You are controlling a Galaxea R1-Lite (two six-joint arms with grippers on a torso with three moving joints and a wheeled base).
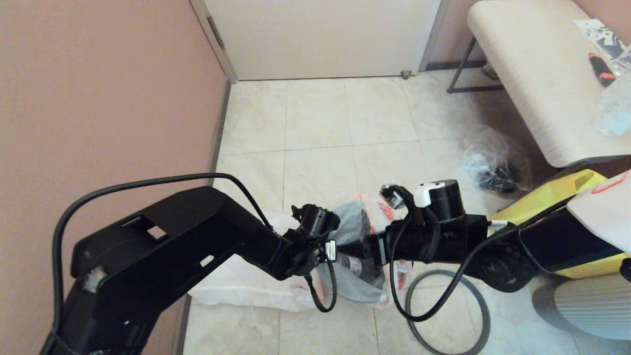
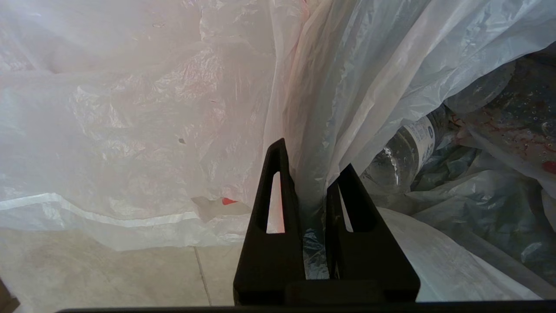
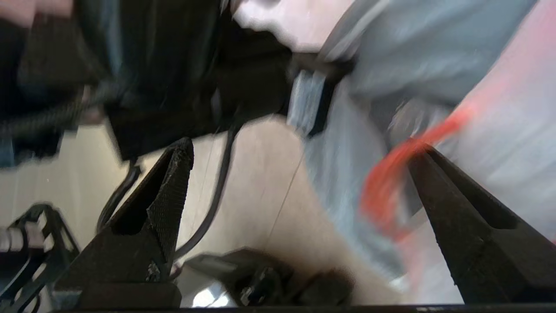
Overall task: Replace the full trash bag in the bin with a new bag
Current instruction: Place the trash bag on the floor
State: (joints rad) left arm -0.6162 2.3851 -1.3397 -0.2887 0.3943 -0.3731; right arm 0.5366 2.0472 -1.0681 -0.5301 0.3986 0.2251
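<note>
While pinching a fold of the full trash bag (image 2: 330, 130), the left gripper (image 2: 312, 174) sits low-centre of the head view.
Right gripper (image 3: 299, 152), jaws wide, holds nothing beside the bag's orange-red handle (image 3: 386, 187). New bag (image 1: 246, 283) lies flat at lower left; bin (image 1: 475, 315) rim at lower right.

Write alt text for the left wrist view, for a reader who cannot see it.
The left gripper is shut on a fold of the full trash bag, thin translucent white plastic with a clear bottle showing inside. Beside it the new bag lies spread on the pale tiled floor.
</note>
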